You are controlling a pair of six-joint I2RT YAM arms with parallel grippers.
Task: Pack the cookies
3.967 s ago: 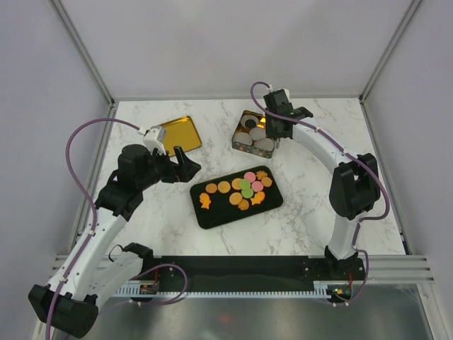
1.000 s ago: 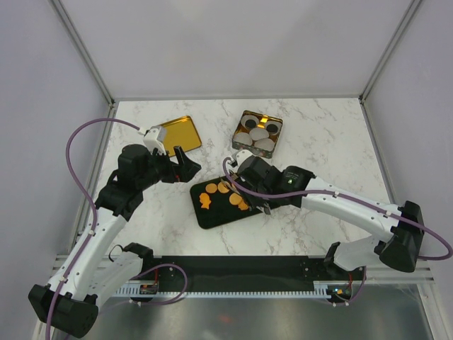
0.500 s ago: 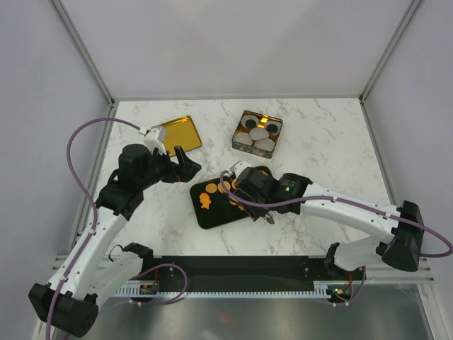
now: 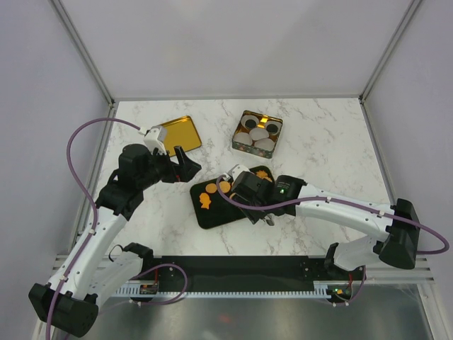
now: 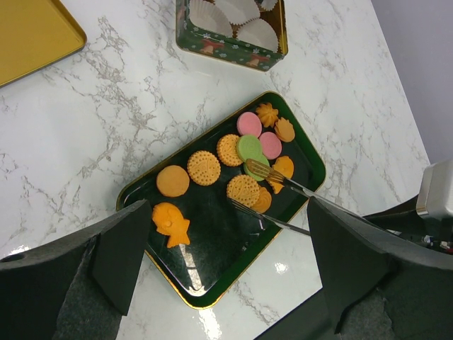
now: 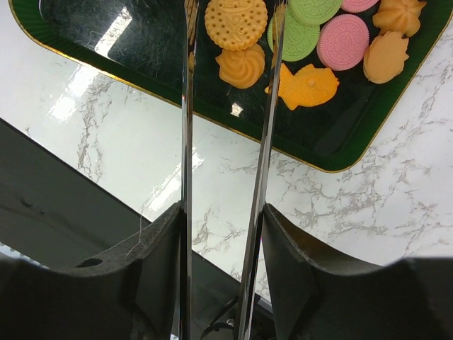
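The cookies (image 5: 237,163) mostly lie on the dark tray (image 5: 305,152), whose long axis runs diagonally toward the tin (image 4: 257,132); the fish-shaped one (image 6: 309,87) points sideways along it. The tin seems to hold mainly liners and dark rounds (so packing looks barely begun). The right gripper (image 6: 228,42) has its tongs spread astride a round cookie (image 6: 236,23), nothing pinched. The left gripper (image 5: 223,265) hangs open beside the tray

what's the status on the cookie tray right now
Right gripper open, tines straddling a round orange cookie. Left gripper open, hovering clear. Cookies on dark tray; tin unobstructed.
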